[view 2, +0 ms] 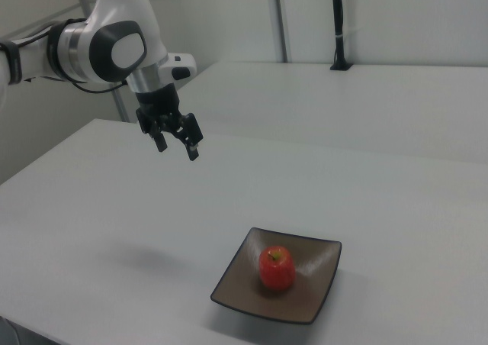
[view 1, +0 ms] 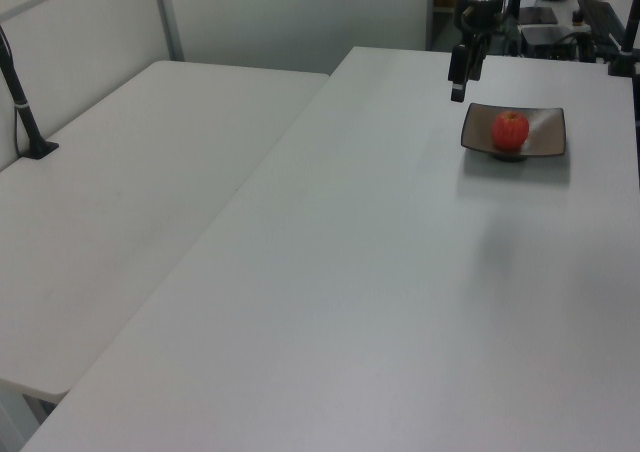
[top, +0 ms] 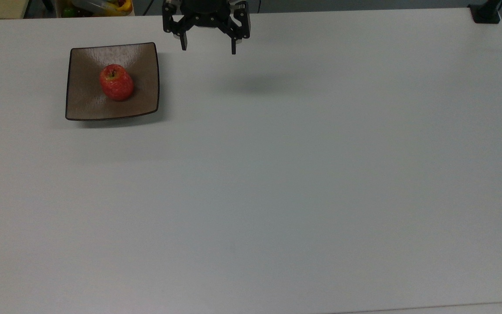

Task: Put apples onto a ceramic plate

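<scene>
Item one: a single red apple [top: 116, 82], speckled yellowish with a greenish stem dimple, sat upright near the middle of the ceramic plate [top: 86, 104]. Item two: the plate, square and glossy brown with a thin dark rim and upturned edges, rested flat on the white table [top: 277, 174] near the top view's upper left corner; in the right view the apple [view 2: 277, 267] and plate [view 2: 238, 285] lay toward the lower centre. Item three: the gripper [top: 208, 47], black, hung above the table to the top view's right of the plate, well apart from it and from the apple, its two fingers spread wide with nothing between them. In the right view the gripper [view 2: 175, 147] was raised clear of the tabletop on the white arm [view 2: 107, 43]. In the left view the gripper [view 1: 459, 80] hovered beside the plate [view 1: 545, 144].
</scene>
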